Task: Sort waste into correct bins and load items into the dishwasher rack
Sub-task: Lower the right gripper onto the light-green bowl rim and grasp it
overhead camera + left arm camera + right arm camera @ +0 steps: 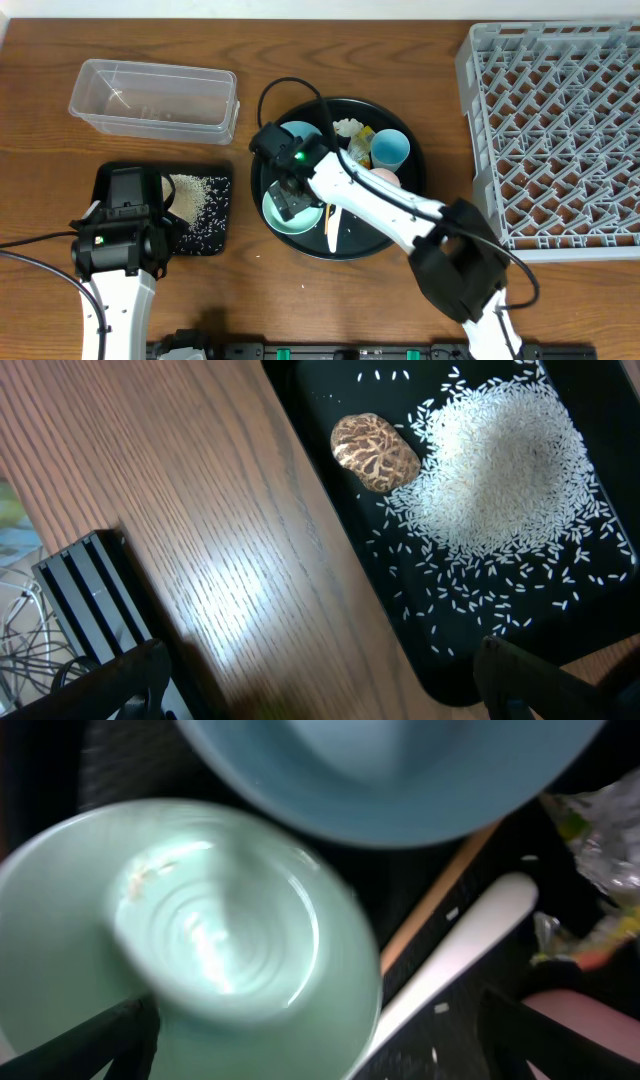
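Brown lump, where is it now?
In the left wrist view, the brown lump lies in the shallow black tray, just left of the rice pile, near the tray's edge.

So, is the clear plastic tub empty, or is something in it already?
Empty, as far as the overhead view shows: through the clear tub only the wooden table is seen, no waste inside.

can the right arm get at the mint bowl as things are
Probably yes: the right gripper hovers open just over the mint bowl, with nothing covering it; the spoon and blue bowl lie beside it.
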Tool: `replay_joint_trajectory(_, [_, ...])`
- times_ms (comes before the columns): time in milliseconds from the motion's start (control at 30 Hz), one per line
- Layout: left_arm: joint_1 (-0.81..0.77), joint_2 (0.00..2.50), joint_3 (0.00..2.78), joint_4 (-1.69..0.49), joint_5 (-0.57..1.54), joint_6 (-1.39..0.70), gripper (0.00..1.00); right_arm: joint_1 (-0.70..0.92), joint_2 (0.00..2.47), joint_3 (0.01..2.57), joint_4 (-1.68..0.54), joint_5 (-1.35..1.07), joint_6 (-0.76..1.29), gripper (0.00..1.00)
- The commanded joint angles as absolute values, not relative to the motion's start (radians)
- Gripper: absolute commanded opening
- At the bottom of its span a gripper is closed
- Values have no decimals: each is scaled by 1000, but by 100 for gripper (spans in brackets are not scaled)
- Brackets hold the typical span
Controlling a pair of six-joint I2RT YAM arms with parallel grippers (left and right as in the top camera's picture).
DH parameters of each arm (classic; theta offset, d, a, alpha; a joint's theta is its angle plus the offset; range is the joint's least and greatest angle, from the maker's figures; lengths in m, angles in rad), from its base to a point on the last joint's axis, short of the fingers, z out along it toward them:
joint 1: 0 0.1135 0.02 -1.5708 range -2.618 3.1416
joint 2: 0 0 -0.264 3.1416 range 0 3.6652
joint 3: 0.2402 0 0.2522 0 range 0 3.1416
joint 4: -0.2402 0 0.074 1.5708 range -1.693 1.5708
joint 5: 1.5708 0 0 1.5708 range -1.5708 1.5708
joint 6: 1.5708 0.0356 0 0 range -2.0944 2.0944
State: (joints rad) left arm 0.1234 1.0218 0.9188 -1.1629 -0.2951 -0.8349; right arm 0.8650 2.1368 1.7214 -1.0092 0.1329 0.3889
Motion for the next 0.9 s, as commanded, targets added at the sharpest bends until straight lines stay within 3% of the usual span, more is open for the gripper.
replay_joint_trajectory(0, [128,1018,933,-1167,-316,-840,98,848,2156,1737,-988,130,406,93])
replay_joint_trajectory(200, [128,1018,933,-1167,-316,-840,98,841,2160,1737,-937,131,403,72])
replay_joint_trajectory(467, [128,1018,933,-1167,-316,-840,98,834,2210,1737,-934,131,403,70])
replay_joint_trajectory(867, [128,1018,933,-1167,-316,-840,98,818,2218,1737,-936,167,403,39])
